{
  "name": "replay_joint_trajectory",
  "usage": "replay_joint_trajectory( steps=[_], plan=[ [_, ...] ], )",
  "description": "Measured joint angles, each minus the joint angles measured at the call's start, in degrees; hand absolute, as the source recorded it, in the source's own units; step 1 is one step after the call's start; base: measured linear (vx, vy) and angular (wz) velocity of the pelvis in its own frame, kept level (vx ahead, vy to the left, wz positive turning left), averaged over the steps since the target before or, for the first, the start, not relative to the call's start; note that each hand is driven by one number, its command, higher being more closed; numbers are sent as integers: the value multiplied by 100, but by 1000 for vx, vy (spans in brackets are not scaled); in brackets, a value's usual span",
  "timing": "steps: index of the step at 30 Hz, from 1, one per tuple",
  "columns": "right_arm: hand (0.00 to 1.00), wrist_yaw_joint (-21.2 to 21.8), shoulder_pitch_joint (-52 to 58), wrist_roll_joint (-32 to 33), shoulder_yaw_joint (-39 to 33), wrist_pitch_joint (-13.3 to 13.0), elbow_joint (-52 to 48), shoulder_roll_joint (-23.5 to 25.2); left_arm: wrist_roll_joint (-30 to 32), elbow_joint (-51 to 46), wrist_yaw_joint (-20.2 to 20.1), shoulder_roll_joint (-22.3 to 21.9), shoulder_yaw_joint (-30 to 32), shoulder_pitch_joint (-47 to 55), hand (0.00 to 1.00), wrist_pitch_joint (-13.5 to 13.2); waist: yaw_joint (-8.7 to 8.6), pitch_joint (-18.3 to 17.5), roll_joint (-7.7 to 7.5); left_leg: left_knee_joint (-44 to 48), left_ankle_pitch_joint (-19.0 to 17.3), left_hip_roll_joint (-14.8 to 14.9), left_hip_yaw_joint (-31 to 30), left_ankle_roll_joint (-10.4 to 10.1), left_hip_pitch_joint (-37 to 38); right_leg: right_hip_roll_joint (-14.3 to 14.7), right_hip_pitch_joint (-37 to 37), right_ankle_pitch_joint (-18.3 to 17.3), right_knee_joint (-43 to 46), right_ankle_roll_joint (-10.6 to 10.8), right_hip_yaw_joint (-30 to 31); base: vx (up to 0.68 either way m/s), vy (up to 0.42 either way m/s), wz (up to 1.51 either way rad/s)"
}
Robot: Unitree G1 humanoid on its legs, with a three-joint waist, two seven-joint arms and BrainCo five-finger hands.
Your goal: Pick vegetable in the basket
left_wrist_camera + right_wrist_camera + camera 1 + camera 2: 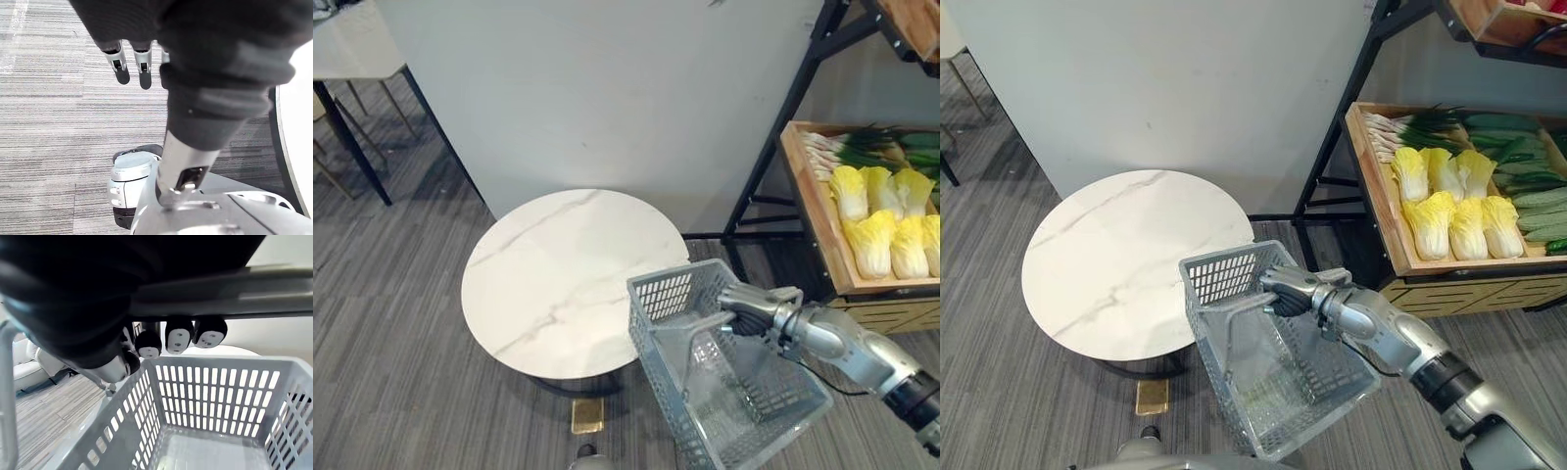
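A grey plastic basket hangs in the air just right of the round table. My right hand is shut on its handle; in the right wrist view the fingers curl round the grey bar above the slotted basket wall. The vegetables lie in a wooden crate on the rack at right: yellow cabbages, green onions and cucumbers. My left hand hangs over the carpet with straight fingers, holding nothing.
A round white marble table stands in the middle before a pale wall. The black frame of the rack slants beside the crate. A small gold object lies on the carpet by the table's foot. Another table stands at far left.
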Motion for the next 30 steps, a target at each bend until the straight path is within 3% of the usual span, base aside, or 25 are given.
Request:
replay_joint_trajectory(
  steps=[4,8,10,13,15,16,17,18,19,20,21,22,23,24,25,27,28,29,30],
  plan=[
    [100,9,418,0,-404,-7,14,27,4,8,15,-36,48,126,0,20,-67,-47,83,68,-56,0,114,-8,106,24,63,-21,3,23,114,29,7,-14],
    [100,-45,1114,-14,-1177,97,30,161,229,122,29,-135,41,142,0,57,-263,-26,257,763,-516,120,239,39,104,44,11,-317,565,83,311,1,56,-22],
    [100,-114,1531,-102,-1543,159,27,264,229,123,39,-140,-11,130,0,60,-358,0,236,996,-711,105,342,73,208,-3,-98,-486,1007,156,476,-11,123,-35],
    [100,-299,1847,-289,-1822,294,27,342,239,110,55,-13,-236,103,0,171,-581,11,176,1437,-1041,65,719,164,86,-83,-333,-439,1120,276,825,-78,158,-66],
    [100,-389,1886,-338,-1833,369,51,421,433,118,61,62,-288,59,0,210,-650,44,52,1538,-1131,0,1117,374,74,-165,-484,-637,961,-99,720,-121,147,-89],
    [100,-451,1870,-358,-1861,379,174,521,461,116,92,9,-281,-18,0,227,-638,-5,260,1312,-1036,166,1451,533,122,-203,-582,-1111,1002,-765,-42,-119,127,-145],
    [100,-555,1767,-452,-1848,358,196,599,446,93,139,-39,-241,-44,0,218,-583,41,262,1324,-962,281,1861,478,114,-315,-1018,-1151,2242,-845,-777,-77,125,-144],
    [100,-572,1705,-488,-1845,333,192,663,414,52,164,20,-223,-101,0,233,-641,93,152,1506,-1056,267,1982,508,130,-438,-1077,-869,2827,-1201,-1133,-129,168,-178],
    [100,-657,1558,-531,-1820,290,267,851,336,2,196,140,-57,-134,0,310,-599,142,32,1635,-1278,243,2107,649,54,-309,-1079,-535,2494,-1693,-1633,-195,162,-222],
    [100,-682,1382,-573,-1773,283,263,1110,324,75,167,84,145,-145,0,326,-399,167,164,1372,-1152,434,2667,775,173,85,-992,-278,2092,-1839,-1586,-196,127,-228],
    [100,-696,1380,-575,-1753,244,211,1150,308,66,174,53,208,-192,0,312,-432,195,170,1268,-1064,439,2886,714,250,-54,-1005,-803,2775,-1848,-1961,-152,56,-186],
    [100,-708,1368,-570,-1723,147,245,1158,181,-6,186,55,104,-234,0,305,-471,174,130,1161,-993,358,3119,721,410,-397,-759,-1589,3698,-1522,-2439,-44,65,-113],
    [100,-707,1326,-565,-1721,135,274,1183,162,-3,205,51,32,-282,0,302,-436,173,109,1192,-992,328,3300,725,462,-537,-447,-1910,3837,-1160,-2608,-79,59,-137],
    [100,-707,1173,-551,-1660,139,347,1230,126,2,237,50,28,-312,0,303,-366,165,95,1273,-1007,335,3560,750,479,-648,-138,-2188,3719,-978,-2778,-51,10,-115],
    [100,-707,1068,-549,-1590,142,400,1252,123,4,236,50,13,-312,0,302,-345,165,99,1304,-1010,345,3691,755,478,-677,-38,-2272,3632,-929,-2850,-90,-72,-123],
    [100,-705,869,-550,-1334,154,543,1268,111,6,248,27,12,-348,0,265,-264,162,98,1450,-1013,454,4105,756,466,-634,274,-2439,3062,-633,-3095,-68,-122,-103],
    [100,-705,819,-551,-1190,150,606,1272,112,9,249,4,47,-355,0,244,-236,155,110,1544,-1012,512,4263,752,459,-452,363,-2437,2544,-413,-3054,-49,-133,-79],
    [100,-705,814,-551,-1150,154,650,1265,112,25,249,-2,50,-383,0,242,-245,162,192,1588,-1001,585,4299,735,455,-298,400,-2305,2322,-358,-3001,-79,-167,-72],
    [100,-683,850,-558,-1061,195,688,1255,113,124,250,-59,48,-383,0,242,-254,127,338,1596,-916,709,4284,725,416,21,532,-2032,1779,-439,-2907,-92,-153,-53]
  ],
)
